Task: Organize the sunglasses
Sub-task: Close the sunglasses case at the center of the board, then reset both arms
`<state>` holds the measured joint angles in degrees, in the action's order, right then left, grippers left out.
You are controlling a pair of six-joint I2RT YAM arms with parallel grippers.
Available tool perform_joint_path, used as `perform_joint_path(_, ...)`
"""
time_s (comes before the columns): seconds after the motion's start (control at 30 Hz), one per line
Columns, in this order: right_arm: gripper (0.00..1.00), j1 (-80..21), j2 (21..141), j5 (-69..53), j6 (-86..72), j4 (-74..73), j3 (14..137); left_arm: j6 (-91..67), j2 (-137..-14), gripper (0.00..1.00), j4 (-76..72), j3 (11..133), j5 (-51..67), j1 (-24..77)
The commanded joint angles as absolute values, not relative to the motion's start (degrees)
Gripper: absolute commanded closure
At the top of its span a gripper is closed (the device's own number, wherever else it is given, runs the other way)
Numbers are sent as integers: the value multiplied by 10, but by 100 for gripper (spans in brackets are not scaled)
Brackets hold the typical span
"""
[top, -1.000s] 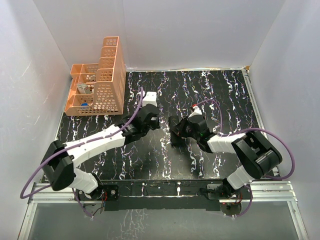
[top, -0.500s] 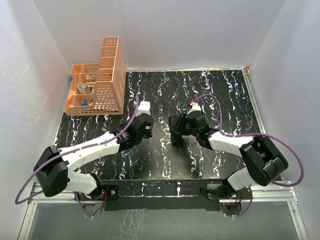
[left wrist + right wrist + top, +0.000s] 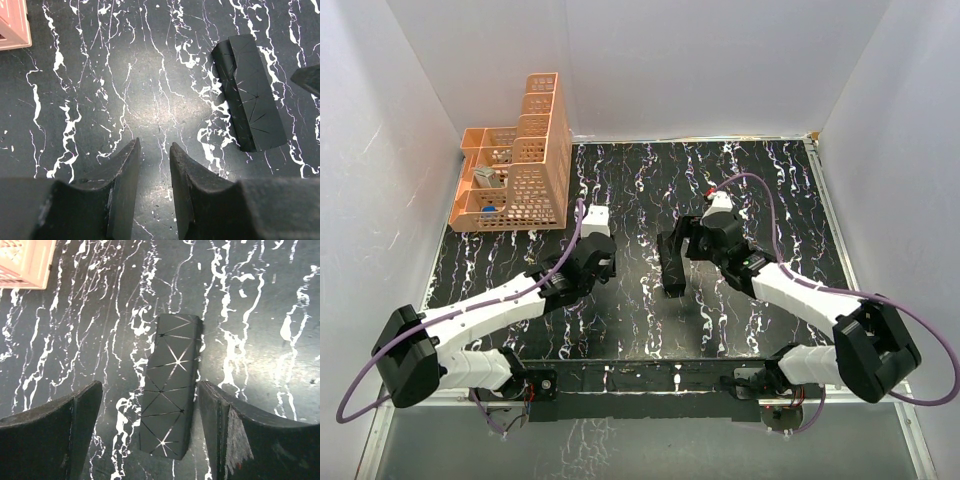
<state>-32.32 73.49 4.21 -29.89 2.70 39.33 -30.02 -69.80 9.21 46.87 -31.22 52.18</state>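
The sunglasses are out of view. A black oblong glasses case (image 3: 672,266) with thin star-like lines lies shut on the marbled table. My right gripper (image 3: 682,248) hovers over it, open. In the right wrist view the case (image 3: 170,390) lies between the two spread fingers (image 3: 220,425) of my right gripper (image 3: 150,386); the right finger stands close beside its edge. My left gripper (image 3: 600,250) is to the case's left. In its wrist view the left gripper (image 3: 154,146) has a narrow gap with nothing in it, and the case (image 3: 248,92) lies off to the upper right.
An orange slotted organiser basket (image 3: 515,160) stands at the table's far left corner; one corner of the basket (image 3: 25,262) shows in the right wrist view. White walls close in the table on three sides. The tip of the right finger (image 3: 307,80) shows at the left wrist view's edge.
My right gripper has gone from shut to wide open over the case. My left arm has drawn back to the left, away from the case.
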Motion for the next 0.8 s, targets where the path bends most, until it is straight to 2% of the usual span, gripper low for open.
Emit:
perform_joint_path(0.0, 23, -325, 705, 107, -267, -7, 420, -288, -675, 67, 79, 454, -344, 520)
perform_joint_path(0.13, 5, -325, 691, 144, -261, -24, 419, -291, -667, 58, 74, 439, -367, 520)
perform_joint_path(0.4, 2, -325, 677, 146, -260, -27, 413, -288, -648, 39, 60, 419, -379, 520)
perform_joint_path(0.53, 2, -325, 671, 150, -263, -29, 412, -294, -650, 34, 72, 423, -373, 520)
perform_joint_path(0.63, 2, -325, 663, 153, -265, -27, 408, -295, -651, 19, 66, 421, -367, 520)
perform_joint_path(0.73, 2, -325, 656, 156, -265, -29, 405, -295, -652, 16, 63, 421, -365, 519)
perform_joint_path(0.77, 2, -325, 655, 159, -264, -32, 406, -294, -654, 12, 62, 420, -365, 520)
